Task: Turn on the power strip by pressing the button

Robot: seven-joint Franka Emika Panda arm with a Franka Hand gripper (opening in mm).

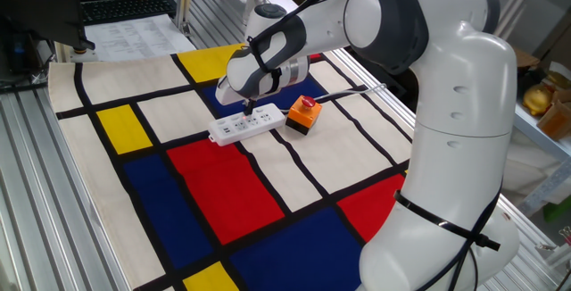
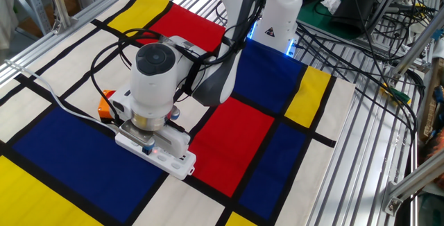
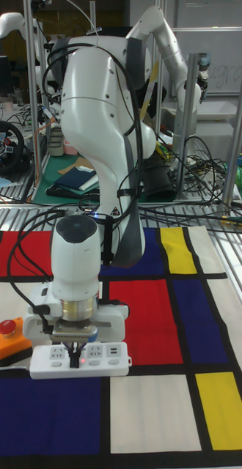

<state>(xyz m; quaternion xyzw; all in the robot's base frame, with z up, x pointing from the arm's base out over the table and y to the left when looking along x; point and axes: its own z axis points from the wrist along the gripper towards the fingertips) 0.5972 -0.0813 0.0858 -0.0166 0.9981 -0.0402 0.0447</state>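
The white power strip (image 1: 234, 129) (image 2: 170, 156) (image 3: 106, 360) lies across the patterned cloth, and its thin cord (image 2: 48, 92) runs off to the side. My gripper (image 1: 249, 109) (image 2: 146, 145) (image 3: 77, 354) points straight down at the strip. Its fingertips are together and touch the strip's top near the middle. The button is hidden under the fingertips; in the tall fixed view a small red glow shows right at them.
An orange-and-black box with a red domed button (image 1: 303, 114) (image 2: 105, 105) (image 3: 9, 340) stands just beside the strip's end. My arm's wrist and cables hang over the strip. Metal slats (image 2: 368, 143) border the cloth.
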